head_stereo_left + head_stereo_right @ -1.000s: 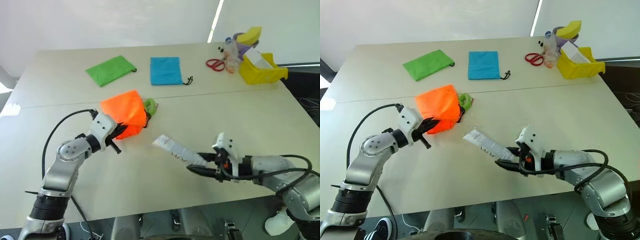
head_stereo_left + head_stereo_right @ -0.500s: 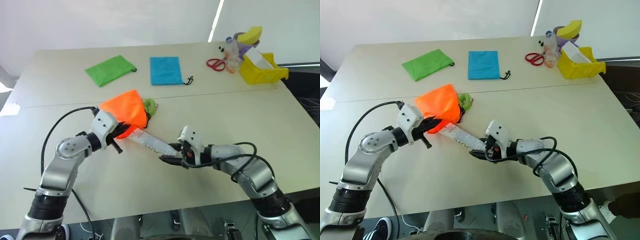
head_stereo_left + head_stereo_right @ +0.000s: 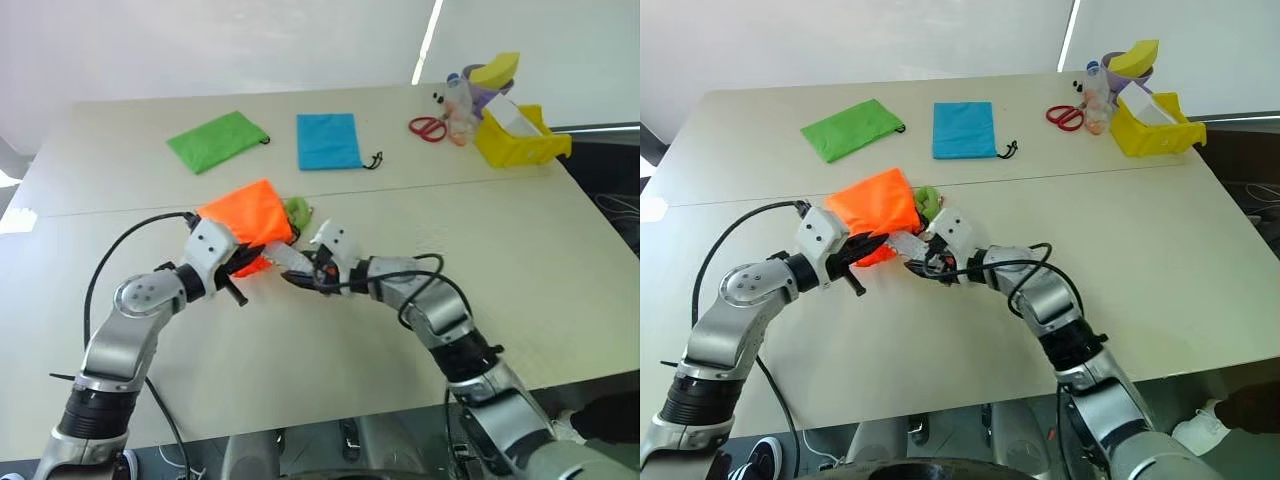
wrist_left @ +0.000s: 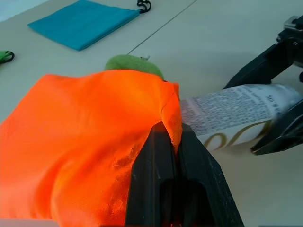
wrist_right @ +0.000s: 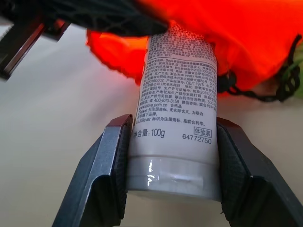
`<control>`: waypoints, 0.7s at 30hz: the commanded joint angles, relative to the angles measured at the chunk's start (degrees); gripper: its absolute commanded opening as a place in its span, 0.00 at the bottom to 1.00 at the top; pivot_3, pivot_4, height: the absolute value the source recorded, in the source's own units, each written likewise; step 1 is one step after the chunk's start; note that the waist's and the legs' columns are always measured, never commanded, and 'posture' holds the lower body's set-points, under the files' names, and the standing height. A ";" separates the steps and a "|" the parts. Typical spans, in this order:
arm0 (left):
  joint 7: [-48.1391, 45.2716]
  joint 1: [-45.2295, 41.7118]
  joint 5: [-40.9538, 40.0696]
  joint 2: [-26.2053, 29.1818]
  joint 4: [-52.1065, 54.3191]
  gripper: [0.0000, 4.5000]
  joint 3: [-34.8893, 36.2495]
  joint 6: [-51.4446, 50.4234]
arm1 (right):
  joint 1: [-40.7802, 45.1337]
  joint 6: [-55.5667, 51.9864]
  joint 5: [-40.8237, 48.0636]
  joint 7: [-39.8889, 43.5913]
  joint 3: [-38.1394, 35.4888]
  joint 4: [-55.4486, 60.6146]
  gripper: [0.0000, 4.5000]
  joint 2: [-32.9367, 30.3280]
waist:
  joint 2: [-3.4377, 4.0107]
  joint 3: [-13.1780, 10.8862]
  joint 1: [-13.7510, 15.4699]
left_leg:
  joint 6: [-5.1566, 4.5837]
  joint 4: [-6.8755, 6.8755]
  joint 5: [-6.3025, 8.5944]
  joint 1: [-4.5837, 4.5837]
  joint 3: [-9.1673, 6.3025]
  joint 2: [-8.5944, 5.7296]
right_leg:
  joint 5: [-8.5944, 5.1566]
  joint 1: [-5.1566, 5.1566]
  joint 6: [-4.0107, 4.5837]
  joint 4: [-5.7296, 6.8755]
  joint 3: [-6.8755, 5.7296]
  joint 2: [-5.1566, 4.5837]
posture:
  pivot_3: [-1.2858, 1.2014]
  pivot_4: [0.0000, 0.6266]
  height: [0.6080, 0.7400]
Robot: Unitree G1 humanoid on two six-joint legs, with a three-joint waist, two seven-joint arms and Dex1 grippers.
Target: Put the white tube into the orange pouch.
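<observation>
The white tube [image 5: 177,90] is in the middle of the counter [image 3: 520,250], with its front end just inside the mouth of the orange pouch [image 4: 80,137] and its back end sticking out toward the right. The right gripper [image 5: 173,177] has its two black fingers [image 5: 106,165] squeezed on the tube's cap end, one on each side, so the tube is held firm. The left gripper [image 4: 170,156] has its fingers pressed shut on the top edge of the pouch, pinching the cloth and lifting it so the mouth stays open. The job now looks like sliding the tube the rest of the way in. To do that well, I think the right gripper should push straight along the tube, toward the left and into the pouch, and keep the tube low and flat so it does not catch on the cloth. The left gripper should hold the edge up and not let go, or the mouth may fall shut. The black cord [image 5: 258,92] and its fuzzy green piece [image 4: 135,66] lie at the far side of the mouth, so the tube should stay clear of them. Farther away on the counter lie a green pouch [image 3: 220,140] and a blue pouch [image 3: 328,140], and at the far right are red scissors [image 3: 430,127] and a yellow bin [image 3: 525,145], all well apart from the work.
</observation>
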State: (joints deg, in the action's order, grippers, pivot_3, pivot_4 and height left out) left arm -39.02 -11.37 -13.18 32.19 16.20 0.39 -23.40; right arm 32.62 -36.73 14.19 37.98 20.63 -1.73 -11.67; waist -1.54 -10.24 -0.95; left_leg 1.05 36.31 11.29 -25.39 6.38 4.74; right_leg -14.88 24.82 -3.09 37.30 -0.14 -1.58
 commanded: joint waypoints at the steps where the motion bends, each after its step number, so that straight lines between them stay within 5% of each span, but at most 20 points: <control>1: 0.24 0.02 -0.36 -0.22 1.55 0.00 -0.37 -0.45 | 3.89 1.26 -0.78 -2.51 -1.27 -2.36 0.40 4.02 | 0.00 0.00 0.05 | 0.00 0.00 0.00 0.00 0.00 0.00 | 0.03 0.00 -0.06 0.00 0.00 0.00 | 0.52 0.24 0.96; 16: 1.50 1.07 -1.18 -1.75 3.08 0.00 -0.89 -2.80 | 12.33 -2.55 -5.43 -12.85 -3.35 -15.47 0.40 16.02 | 0.01 0.01 -0.23 | 0.03 -0.01 -0.01 -0.01 0.05 0.02 | 0.07 0.06 -0.11 0.12 0.00 -0.04 | 0.52 0.24 0.96; 21: 2.05 0.83 -1.93 -2.80 3.81 0.00 -0.17 -3.33 | 11.60 -3.69 -4.59 -10.45 -2.58 -15.05 0.40 17.45 | 0.02 0.02 -0.25 | 0.05 -0.02 -0.02 0.00 0.05 0.06 | 0.06 0.07 -0.09 0.14 0.00 -0.07 | 0.52 0.24 0.96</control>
State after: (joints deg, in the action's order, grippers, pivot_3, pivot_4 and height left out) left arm -37.00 -10.70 -13.48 29.92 17.82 0.49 -26.14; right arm 43.22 -40.79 8.21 26.50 18.30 -18.85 3.66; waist -1.52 -10.23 -1.20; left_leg 1.10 36.29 11.27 -25.39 6.44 4.80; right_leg -14.82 24.90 -3.18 37.44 -0.13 -1.66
